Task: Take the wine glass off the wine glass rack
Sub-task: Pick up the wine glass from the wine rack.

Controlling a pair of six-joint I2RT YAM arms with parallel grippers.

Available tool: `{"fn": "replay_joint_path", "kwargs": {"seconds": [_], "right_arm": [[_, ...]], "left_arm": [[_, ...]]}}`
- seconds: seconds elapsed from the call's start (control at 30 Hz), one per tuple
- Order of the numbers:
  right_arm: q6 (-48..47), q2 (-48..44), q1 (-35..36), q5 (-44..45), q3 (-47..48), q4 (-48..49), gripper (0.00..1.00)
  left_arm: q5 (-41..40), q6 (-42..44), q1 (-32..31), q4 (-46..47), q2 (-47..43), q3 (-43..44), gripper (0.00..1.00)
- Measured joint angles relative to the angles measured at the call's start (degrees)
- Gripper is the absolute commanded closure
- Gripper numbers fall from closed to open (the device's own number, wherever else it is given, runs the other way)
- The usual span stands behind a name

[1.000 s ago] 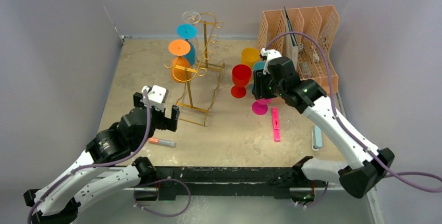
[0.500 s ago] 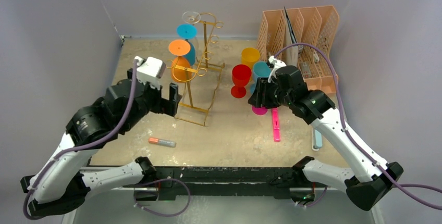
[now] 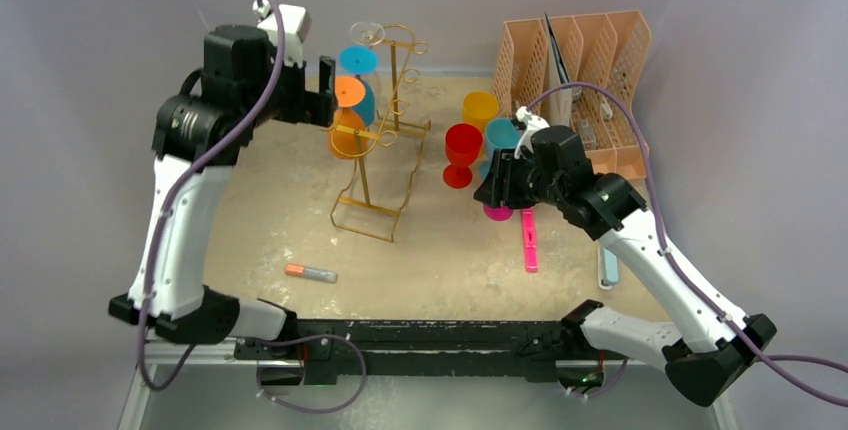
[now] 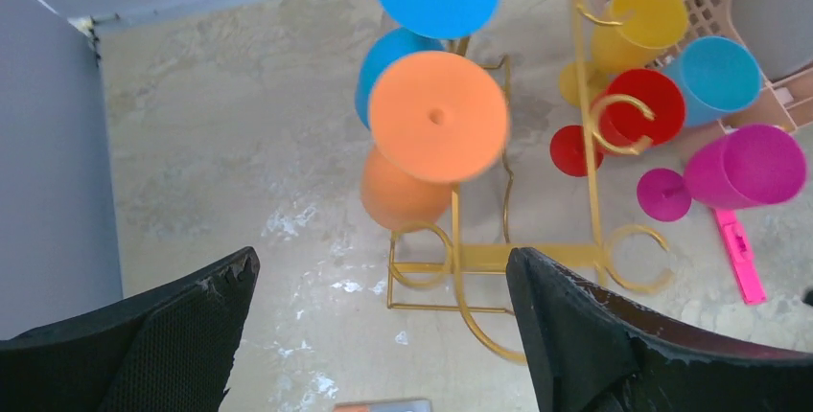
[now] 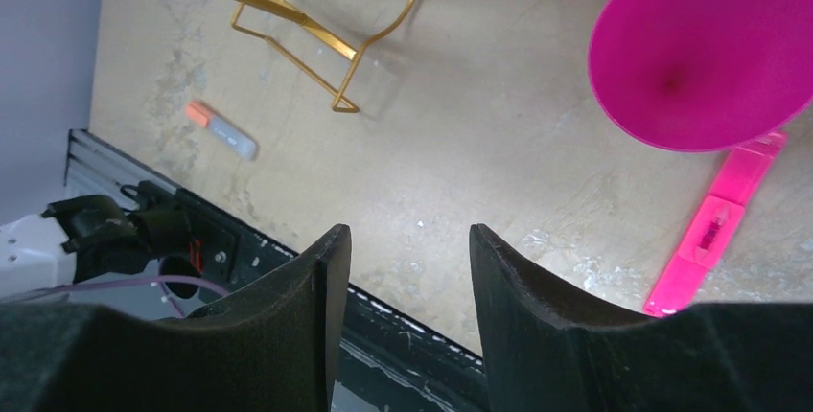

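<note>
At upper centre of the top view, the orange wine glass (image 3: 346, 133), probably light and slick, hangs inverted on the wine glass rack (image 4: 479, 259), its stem suiting the wide-open left tool (image 4: 383, 268).

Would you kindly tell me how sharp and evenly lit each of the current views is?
Top external: soft even light, wine glass rack sharp, shadows faint. Left wrist: orange wine glass looks slightly soft-edged, otherwise clear. Right wrist: magenta glass crisp, no glare visible.
</note>
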Motion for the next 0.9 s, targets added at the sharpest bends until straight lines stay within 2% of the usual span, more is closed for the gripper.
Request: {"fn": "replay_joint_path", "kwargs": {"seconds": [0.1,0.27,0.37,0.5,0.63,0.7,0.9], "right_arm": [[0.0,-0.7,0.0,-1.2,0.0,0.9,0.48],[0.0,-0.7,0.0,-2.5,0.0,1.6,0.48],[0.0,0.2,0.0,-3.1,0.0,1.5,0.48],[0.0,1.4,0.0,-5.1,-0.6,2.4,0.49],[0.1,1.4,0.0,-7.4,-3.1,4.6,0.49],[0.2,1.4,0.0,-8.3,-3.8,4.8,0.49],[1.0,1.4,0.0,-8.8,-4.0,5.8,0.48]], "left_arm": [[8.1,0.5,8.3,0.5,5.0,0.9,0.04],[21.4,-0.4,16.7,2.3,8.4,1.5,0.15],[28.4,-2.2,20.9,4.4,9.0,1.7,0.17],[37.7,-4.7,24.8,8.4,8.8,-1.4,0.29],[45.6,-6.6,27.9,10.6,9.7,-3.5,0.3],[47.8,-7.5,28.4,11.8,10.3,-4.3,0.31],[52.4,-8.2,28.5,13.7,12.0,-5.6,0.43]]}}
